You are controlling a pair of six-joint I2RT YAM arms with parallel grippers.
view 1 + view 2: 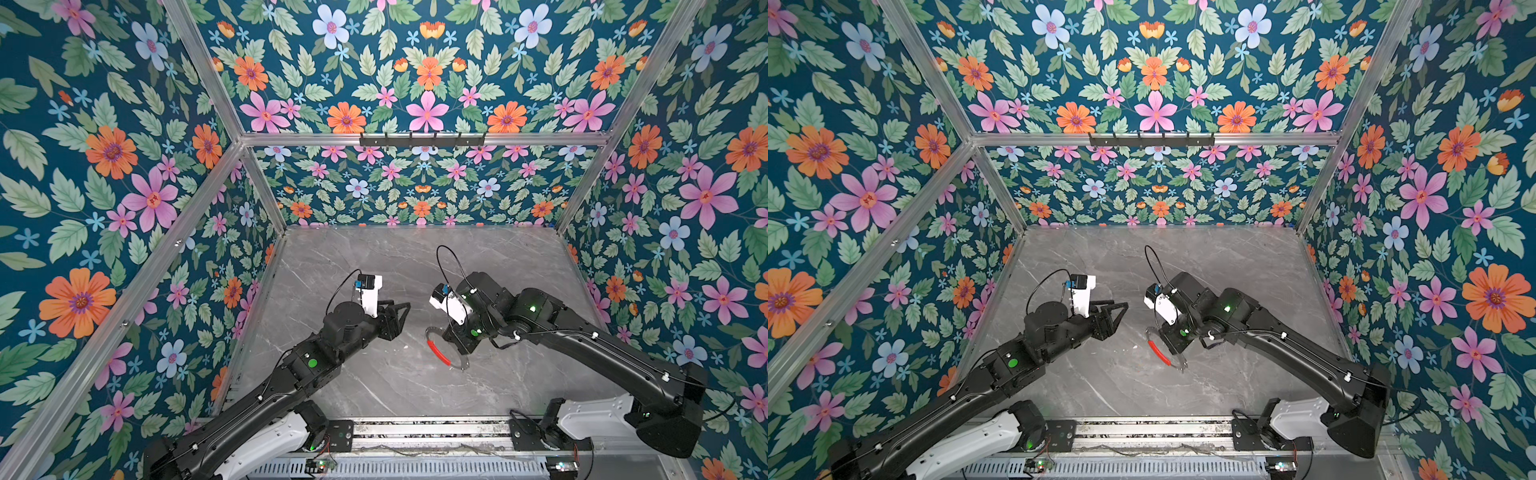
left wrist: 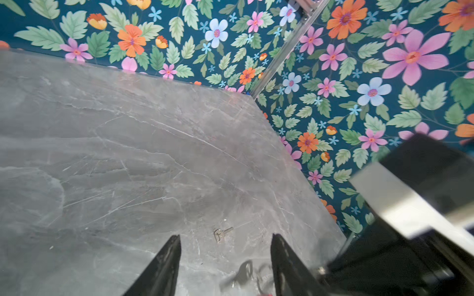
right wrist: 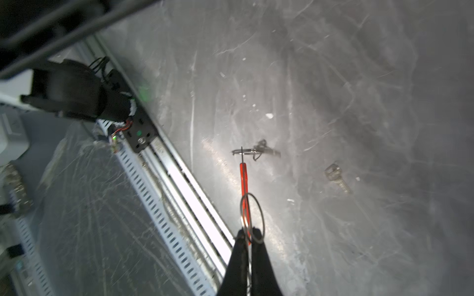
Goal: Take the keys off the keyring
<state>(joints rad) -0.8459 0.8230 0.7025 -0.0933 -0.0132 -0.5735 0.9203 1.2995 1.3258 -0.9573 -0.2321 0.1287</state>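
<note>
We see one keyring (image 3: 243, 176), a thin grey metal hoop with a red sleeve over one arc, lying right of the middle in both top views (image 1: 438, 352). The right gripper (image 3: 250, 235) pinches its rim, jaws pressed together. One split ring (image 3: 252, 194) hangs on the hoop by the fingertips. A blurred dark cluster (image 3: 261, 151) sits at its far end, and we cannot count the keys there. One silvery key (image 3: 337, 178) lies loose on the marble tabletop (image 3: 333, 77), apart from the hoop. The left gripper (image 2: 225, 237) is spread and empty.

Part of the keyring (image 1: 439, 353), its upper right side, is tucked under the right gripper (image 1: 540, 328) in both top views. The keys (image 3: 261, 151) on it are just a dark blurry clump in the right wrist view, can't count them.
</note>
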